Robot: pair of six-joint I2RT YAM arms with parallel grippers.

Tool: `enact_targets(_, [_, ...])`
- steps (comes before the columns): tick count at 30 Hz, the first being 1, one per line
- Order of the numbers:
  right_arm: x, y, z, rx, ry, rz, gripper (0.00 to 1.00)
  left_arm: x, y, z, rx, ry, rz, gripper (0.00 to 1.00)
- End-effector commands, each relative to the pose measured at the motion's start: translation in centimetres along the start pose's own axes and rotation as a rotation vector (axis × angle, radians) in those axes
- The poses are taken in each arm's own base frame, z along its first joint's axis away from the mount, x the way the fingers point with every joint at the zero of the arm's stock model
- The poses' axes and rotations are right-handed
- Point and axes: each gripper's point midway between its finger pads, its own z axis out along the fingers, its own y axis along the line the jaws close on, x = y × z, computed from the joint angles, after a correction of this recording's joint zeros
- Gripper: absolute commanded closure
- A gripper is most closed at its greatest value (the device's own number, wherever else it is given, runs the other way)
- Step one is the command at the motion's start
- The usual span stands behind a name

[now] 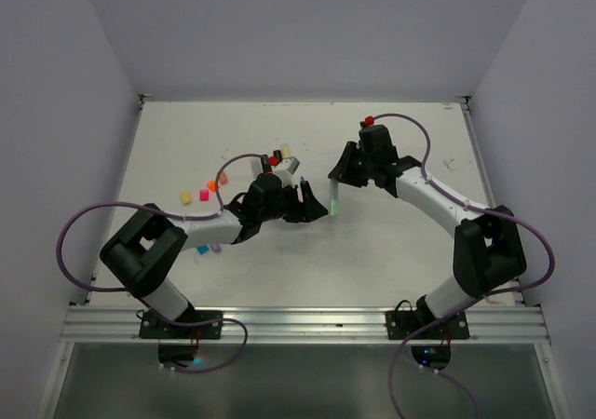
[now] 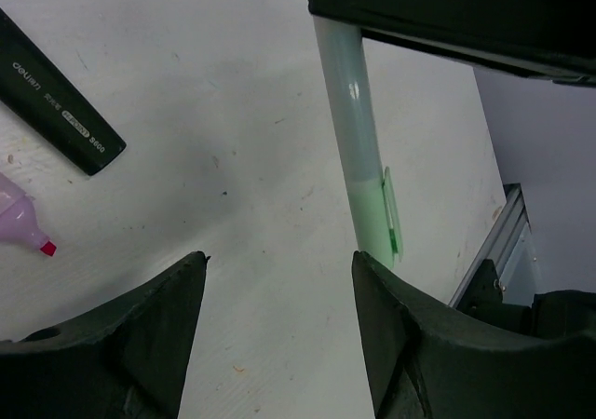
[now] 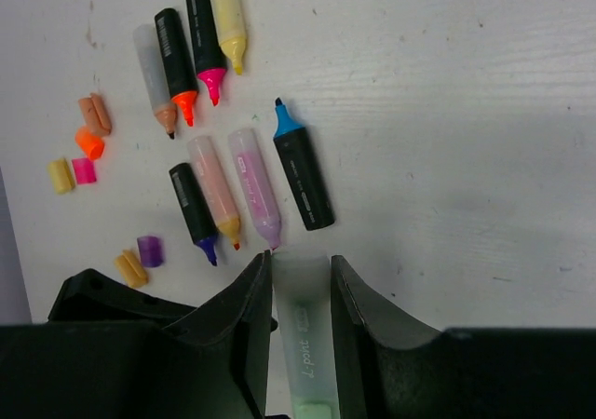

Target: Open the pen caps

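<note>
Left gripper [image 2: 279,275], jaws spread, sits off-centre beside the small mint-green plastic cap [image 2: 388,216] on the pale translucent highlighter [image 2: 346,112] pinched by the right gripper [image 3: 301,268]; closing could nudge the cap sideways and twist it loose

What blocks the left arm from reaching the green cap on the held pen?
Probably nothing, so yes: the left gripper, jaws open, sits just short of the green cap, nothing between, and the right gripper holds the pen toward it.

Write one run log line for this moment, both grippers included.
right gripper: shut on pale green translucent plastic highlighter | its green plastic cap: on | left gripper: open, close to cap
</note>
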Motion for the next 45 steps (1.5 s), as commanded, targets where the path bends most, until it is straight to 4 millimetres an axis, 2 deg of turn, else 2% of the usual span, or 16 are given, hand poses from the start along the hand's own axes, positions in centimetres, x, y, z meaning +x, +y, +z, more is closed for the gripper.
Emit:
enact_targets(1, [-0.7,2.2,-0.8,-0.059,-0.032,0.02,1.0,-3.4,-2.8,1.0,0.062,-0.11,0.027,0.33])
enact_targets(9, [0.3,3.0,-0.3,-0.069,-0.016,0.007,1.0,-3.4,-3.3,1.4,0.067,-0.113,0.033,0.34])
enact_targets(16, [0.5,2.4,0.0,-0.044,-0.018,-0.001,1.0,-3.4,-2.5,0.5,0.016,-0.136,0.024,0.35])
enact_targets(17, [0.5,2.2,-0.2,-0.04,-0.021,-0.004,1.0,-2.8,-1.7,0.3,-0.017,-0.12,0.016,0.35])
enact_targets(21, [0.2,1.9,-0.5,-0.023,-0.039,-0.012,1.0,-2.8,-0.2,-0.6,-0.108,-0.131,0.015,0.36])
enact_targets(22, [0.2,1.8,-0.5,-0.019,-0.041,-0.011,1.0,-2.6,0.9,-0.8,-0.164,-0.127,0.012,0.36])
enact_targets(25, [0.2,1.7,-0.6,-0.011,-0.043,-0.018,1.0,-2.8,2.2,-1.8,-0.24,-0.153,0.005,0.36])
enact_targets(27, [0.2,1.7,-0.5,-0.011,-0.042,-0.017,1.0,-3.2,1.7,-2.3,-0.214,-0.179,0.014,0.36])
enact_targets(34, [0.6,1.4,0.2,-0.004,-0.031,-0.012,1.0,-3.4,-3.8,-2.3,0.073,-0.17,0.06,0.34])
enact_targets(40, [0.8,1.7,0.6,0.006,-0.035,-0.015,1.0,-2.8,-5.5,-1.1,0.16,-0.128,0.027,0.32])
enact_targets(45, [0.6,2.4,0.4,-0.012,-0.044,-0.011,1.0,-2.2,-5.5,-0.3,0.15,-0.103,0.02,0.32])
